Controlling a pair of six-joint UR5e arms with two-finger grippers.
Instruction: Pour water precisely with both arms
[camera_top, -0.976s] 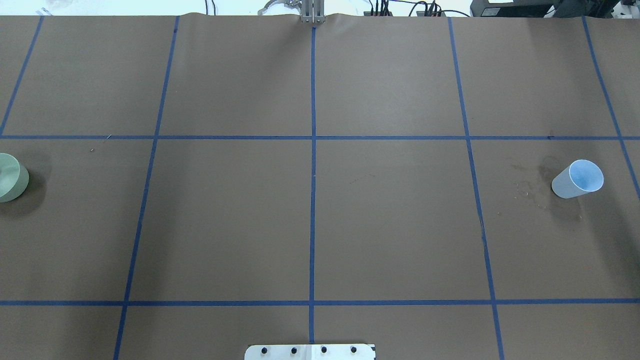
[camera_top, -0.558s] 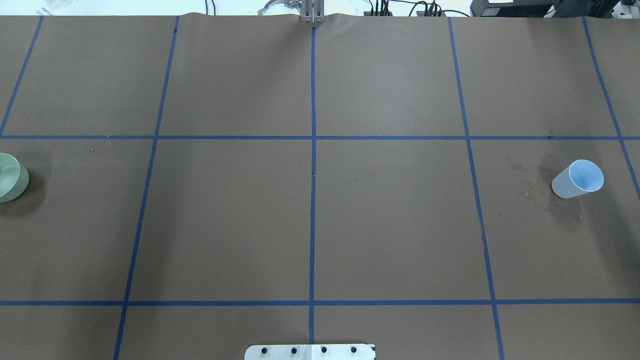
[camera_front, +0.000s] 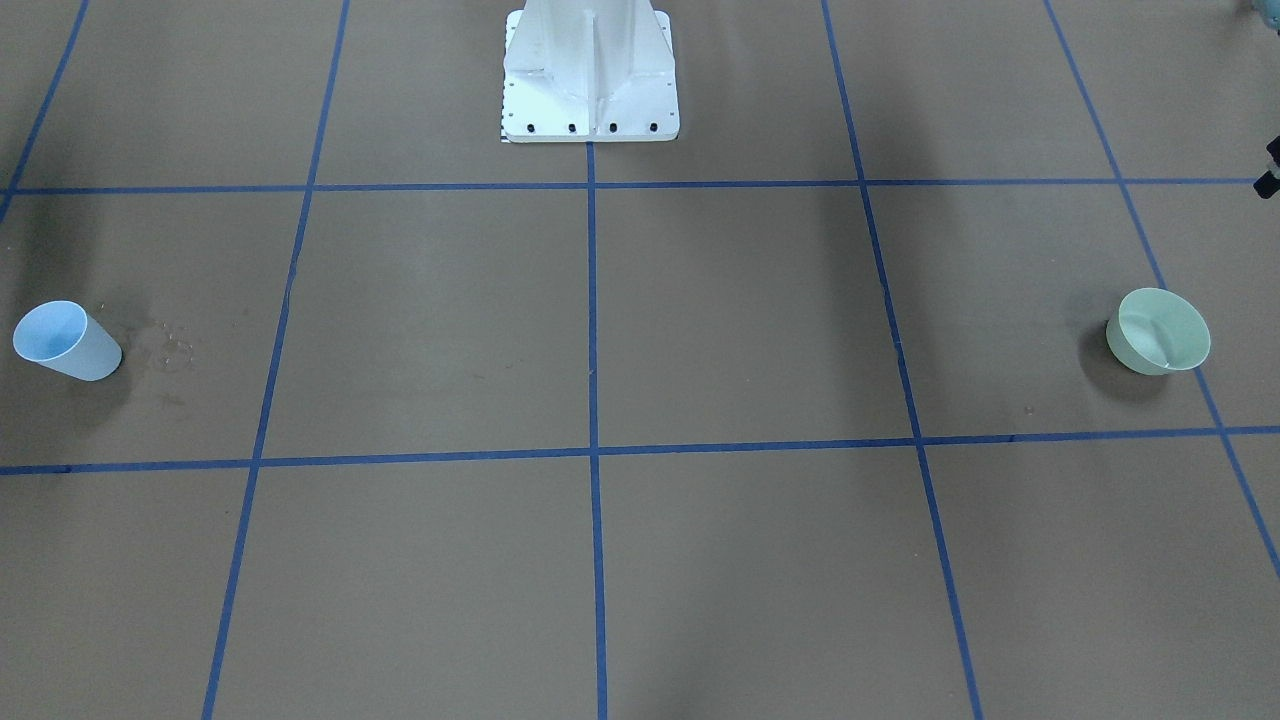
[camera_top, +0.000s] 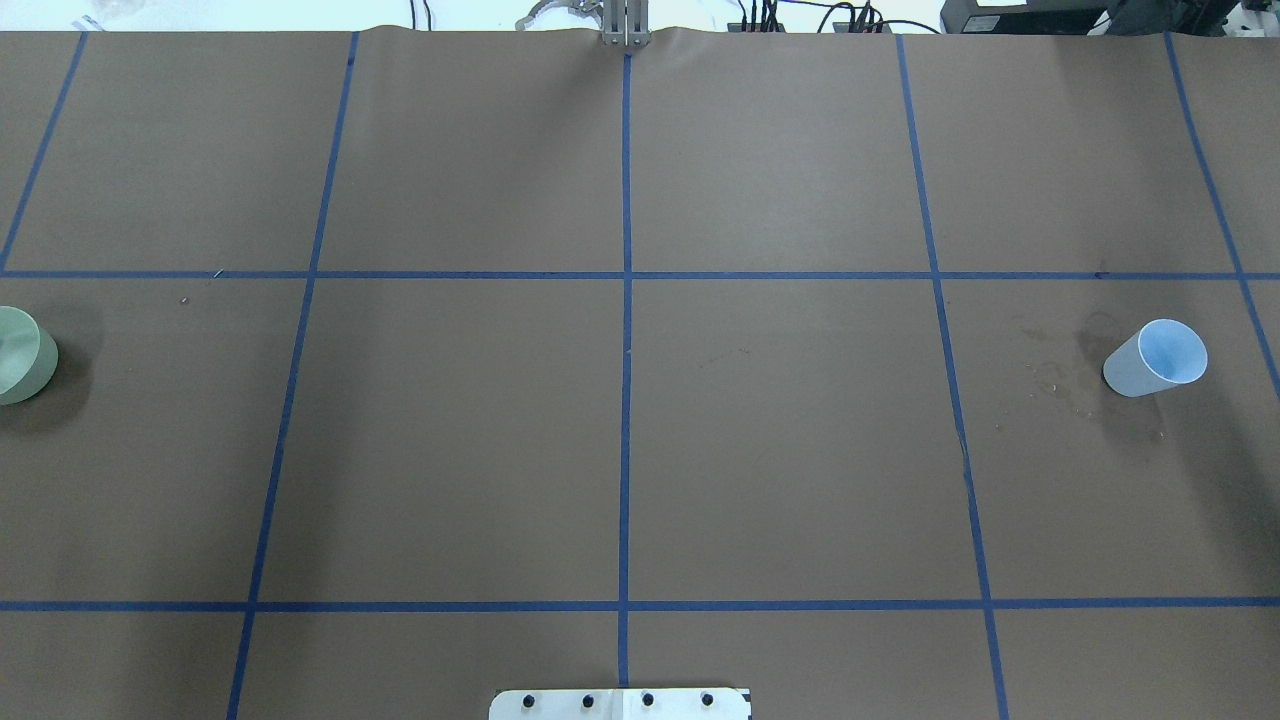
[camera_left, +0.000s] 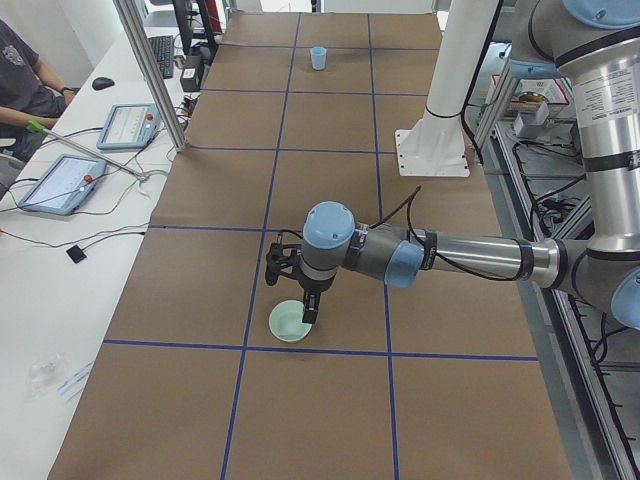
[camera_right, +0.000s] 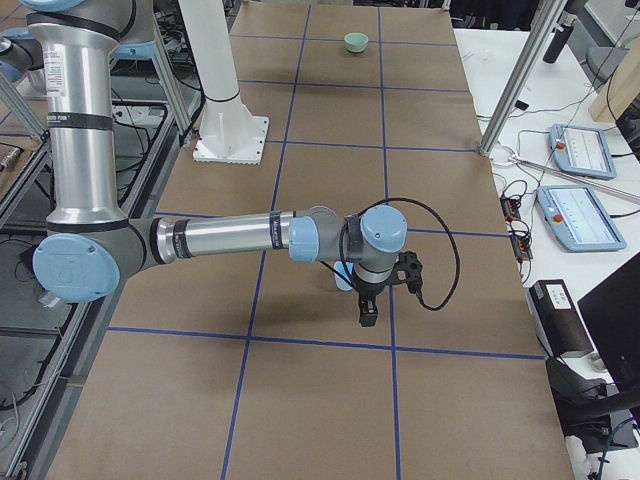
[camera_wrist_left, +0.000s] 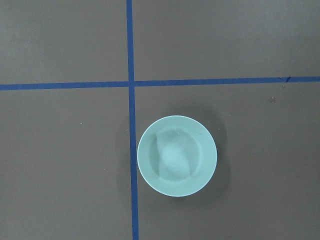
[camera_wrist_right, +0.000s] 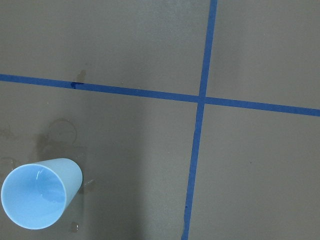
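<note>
A light blue cup (camera_top: 1155, 358) stands upright at the table's right end, also seen as the cup (camera_front: 65, 342) from the front. Looking down into the cup (camera_wrist_right: 40, 199), I see a thin glossy sheen of water (camera_wrist_right: 48, 197). A pale green bowl (camera_top: 20, 355) sits at the left end, and this bowl (camera_wrist_left: 177, 155) looks dry. My left gripper (camera_left: 308, 308) hangs high above the bowl (camera_left: 288, 323). My right gripper (camera_right: 366, 312) hangs beside the half-hidden cup (camera_right: 343, 280). I cannot tell whether either gripper is open or shut.
The brown paper carries a blue tape grid. Damp stains (camera_top: 1060, 370) mark the paper beside the cup. The white pedestal (camera_front: 590, 80) stands at the robot's side. A seated person (camera_left: 20, 80), control tablets (camera_left: 62, 182) and a metal post (camera_left: 150, 70) line the far edge.
</note>
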